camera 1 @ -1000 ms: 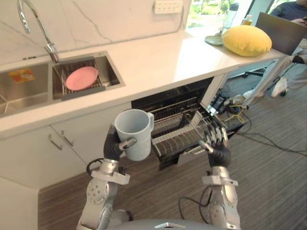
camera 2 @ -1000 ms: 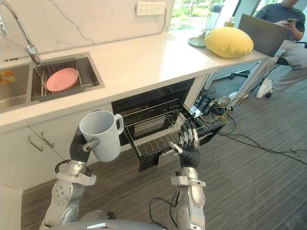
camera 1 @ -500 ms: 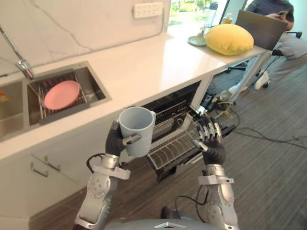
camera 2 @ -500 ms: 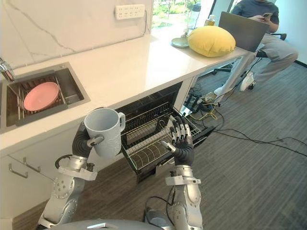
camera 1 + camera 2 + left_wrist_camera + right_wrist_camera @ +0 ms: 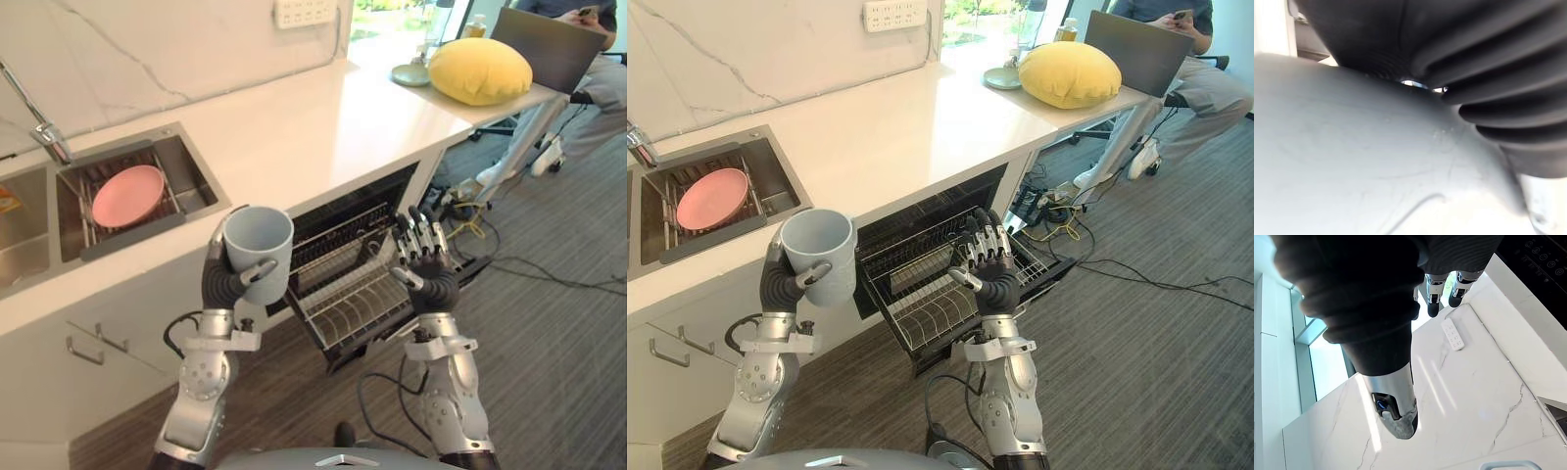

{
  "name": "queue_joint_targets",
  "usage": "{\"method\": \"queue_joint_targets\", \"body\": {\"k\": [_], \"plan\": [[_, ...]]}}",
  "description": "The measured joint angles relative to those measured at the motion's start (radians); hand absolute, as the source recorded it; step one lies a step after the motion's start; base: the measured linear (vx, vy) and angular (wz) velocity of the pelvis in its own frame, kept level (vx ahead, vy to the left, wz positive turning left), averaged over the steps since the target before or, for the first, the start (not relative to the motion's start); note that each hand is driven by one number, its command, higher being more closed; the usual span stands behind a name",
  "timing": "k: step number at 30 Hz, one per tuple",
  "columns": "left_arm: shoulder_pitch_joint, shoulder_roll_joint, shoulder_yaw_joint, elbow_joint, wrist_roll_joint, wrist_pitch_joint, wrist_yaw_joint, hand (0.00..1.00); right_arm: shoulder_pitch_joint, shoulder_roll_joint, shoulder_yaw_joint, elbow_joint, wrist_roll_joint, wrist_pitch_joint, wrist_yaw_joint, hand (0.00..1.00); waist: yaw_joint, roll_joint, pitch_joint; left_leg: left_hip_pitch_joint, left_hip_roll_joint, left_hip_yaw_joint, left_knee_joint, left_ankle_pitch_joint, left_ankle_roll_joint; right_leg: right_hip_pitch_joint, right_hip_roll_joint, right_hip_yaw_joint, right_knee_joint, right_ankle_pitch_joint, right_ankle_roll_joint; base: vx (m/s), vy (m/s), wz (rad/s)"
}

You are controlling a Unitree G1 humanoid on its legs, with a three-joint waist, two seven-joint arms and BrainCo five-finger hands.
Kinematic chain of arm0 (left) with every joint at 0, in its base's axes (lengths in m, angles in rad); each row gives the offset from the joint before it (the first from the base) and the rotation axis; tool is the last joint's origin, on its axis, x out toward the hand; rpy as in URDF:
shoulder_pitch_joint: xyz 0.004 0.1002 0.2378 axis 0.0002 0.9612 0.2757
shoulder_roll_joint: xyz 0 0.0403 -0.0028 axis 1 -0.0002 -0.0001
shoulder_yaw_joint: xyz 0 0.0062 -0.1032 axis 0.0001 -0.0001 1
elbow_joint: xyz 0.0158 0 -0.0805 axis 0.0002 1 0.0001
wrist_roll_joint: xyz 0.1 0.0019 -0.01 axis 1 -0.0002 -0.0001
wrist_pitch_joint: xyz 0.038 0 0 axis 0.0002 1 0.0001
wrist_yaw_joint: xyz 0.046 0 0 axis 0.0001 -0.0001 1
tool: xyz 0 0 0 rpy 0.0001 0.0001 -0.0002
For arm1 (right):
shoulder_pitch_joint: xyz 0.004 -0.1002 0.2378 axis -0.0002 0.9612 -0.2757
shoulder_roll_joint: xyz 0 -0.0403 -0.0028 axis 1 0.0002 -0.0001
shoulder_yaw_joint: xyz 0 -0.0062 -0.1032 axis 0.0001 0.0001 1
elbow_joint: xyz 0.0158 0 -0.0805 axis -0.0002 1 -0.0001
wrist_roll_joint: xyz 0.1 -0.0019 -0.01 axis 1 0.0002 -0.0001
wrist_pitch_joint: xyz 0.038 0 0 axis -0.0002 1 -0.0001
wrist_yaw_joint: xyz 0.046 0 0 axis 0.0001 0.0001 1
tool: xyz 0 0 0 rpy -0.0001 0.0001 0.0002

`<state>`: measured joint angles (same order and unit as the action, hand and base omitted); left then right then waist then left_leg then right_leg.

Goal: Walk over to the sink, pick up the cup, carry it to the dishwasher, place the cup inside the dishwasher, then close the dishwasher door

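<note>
Carrying the cup [image 5: 258, 245] in the left hand [image 5: 223, 286], fingers [image 5: 258, 272] clamped round it, just left of the pulled-out dishwasher rack [image 5: 362, 305], right hand [image 5: 431, 279] splayed; next, probably passing it to the right hand.

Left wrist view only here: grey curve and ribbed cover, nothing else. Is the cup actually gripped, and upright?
Observer: Yes. The left hand has its fingers and thumb curled round the cup, mouth up, in front of the counter edge.
Operator: Dishwasher state?
Observer: The dishwasher is open, with its wire rack pulled out. The rack is lower than the cup and to the robot's right of it, so the cup is not over it yet.
Operator: Right hand in the way?
Observer: The right hand is open and holds nothing, fingers straight and raised by the rack's right side.
</note>
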<state>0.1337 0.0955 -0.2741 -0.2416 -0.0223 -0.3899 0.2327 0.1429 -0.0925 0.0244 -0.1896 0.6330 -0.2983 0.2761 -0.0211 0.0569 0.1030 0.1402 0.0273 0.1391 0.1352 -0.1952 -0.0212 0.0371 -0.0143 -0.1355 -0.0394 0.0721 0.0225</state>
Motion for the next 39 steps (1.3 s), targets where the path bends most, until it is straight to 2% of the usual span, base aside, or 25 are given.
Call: {"method": "queue_joint_targets", "body": {"k": [3, 7, 11, 13, 16, 19, 23, 27, 32, 39], "plan": [[-0.042, -0.003, -0.001, 0.035, 0.009, -0.015, 0.061, 1.00, -0.002, 0.002, 0.004, -0.043, 0.002, 0.024, 0.007, 0.00, -0.004, 0.001, -0.002, 0.000, -0.001, 0.001, -0.020, 0.005, 0.004, 0.000, 0.005, 0.011, -0.033, 0.026, -0.001, -0.06, -0.001, -0.11], [-0.080, -0.026, -0.007, 0.080, 0.088, -0.009, 0.127, 1.00, -0.020, 0.004, 0.008, -0.073, 0.015, 0.053, 0.005, 0.00, -0.011, -0.003, -0.003, -0.001, 0.000, 0.002, -0.036, 0.010, 0.014, -0.007, 0.008, 0.013, -0.049, 0.038, -0.006, -0.08, -0.008, -0.05], [-0.125, -0.028, -0.029, 0.108, 0.189, 0.033, 0.205, 1.00, -0.039, 0.003, 0.024, -0.073, 0.029, 0.127, 0.001, 0.00, -0.013, -0.007, -0.009, -0.018, 0.001, 0.017, -0.032, 0.012, 0.016, -0.022, 0.008, 0.016, -0.050, 0.050, -0.006, -0.08, -0.005, -0.07], [-0.152, -0.030, -0.045, 0.125, 0.224, 0.056, 0.248, 1.00, -0.041, 0.002, 0.044, -0.073, 0.029, 0.146, -0.001, 0.00, -0.011, -0.009, -0.010, -0.020, 0.001, 0.025, -0.028, 0.017, 0.017, -0.031, 0.008, 0.021, -0.049, 0.062, -0.008, 0.00, 0.004, -0.11], [-0.188, -0.039, -0.054, 0.179, 0.278, 0.093, 0.308, 1.00, -0.046, 0.002, 0.075, -0.073, 0.031, 0.159, -0.003, 0.00, -0.014, -0.011, -0.011, -0.019, 0.000, 0.028, -0.026, 0.017, 0.017, -0.031, 0.008, 0.025, -0.049, 0.068, -0.006, -0.02, 0.018, -0.06], [-0.194, -0.040, -0.063, 0.187, 0.350, 0.133, 0.400, 1.00, -0.060, 0.002, 0.105, -0.073, 0.034, 0.174, -0.006, 0.00, -0.014, -0.023, -0.017, -0.024, -0.001, 0.030, -0.017, 0.016, 0.019, -0.032, 0.007, 0.029, -0.049, 0.073, -0.004, -0.02, 0.015, -0.02], [-0.195, -0.038, -0.073, 0.187, 0.455, 0.148, 0.487, 1.00, -0.077, 0.001, 0.143, -0.073, 0.040, 0.195, -0.036, 0.00, -0.005, -0.045, -0.031, -0.034, -0.003, 0.038, -0.013, 0.017, 0.021, -0.038, 0.005, 0.037, -0.049, 0.081, -0.001, -0.05, 0.027, -0.05], [-0.203, -0.037, -0.098, 0.196, 0.573, 0.170, 0.523, 1.00, -0.078, 0.000, 0.177, -0.073, 0.050, 0.199, -0.040, 0.00, -0.001, -0.057, -0.038, -0.035, -0.006, 0.050, -0.013, 0.016, 0.024, -0.040, 0.002, 0.045, -0.049, 0.083, 0.000, -0.05, 0.028, -0.07], [-0.225, -0.036, -0.137, 0.219, 0.685, 0.196, 0.523, 1.00, -0.102, -0.026, 0.212, -0.073, 0.071, 0.241, -0.046, 0.00, -0.005, -0.058, -0.038, -0.037, -0.007, 0.057, -0.014, 0.017, 0.025, -0.046, 0.002, 0.052, -0.049, 0.083, 0.000, -0.01, 0.016, -0.04], [-0.245, -0.035, -0.175, 0.237, 0.791, 0.223, 0.523, 1.00, -0.153, -0.045, 0.233, -0.073, 0.079, 0.265, -0.076, 0.00, -0.003, -0.059, -0.039, -0.038, -0.008, 0.058, -0.012, 0.019, 0.024, -0.058, 0.003, 0.058, -0.048, 0.092, 0.000, 0.00, 0.005, -0.01]]}}
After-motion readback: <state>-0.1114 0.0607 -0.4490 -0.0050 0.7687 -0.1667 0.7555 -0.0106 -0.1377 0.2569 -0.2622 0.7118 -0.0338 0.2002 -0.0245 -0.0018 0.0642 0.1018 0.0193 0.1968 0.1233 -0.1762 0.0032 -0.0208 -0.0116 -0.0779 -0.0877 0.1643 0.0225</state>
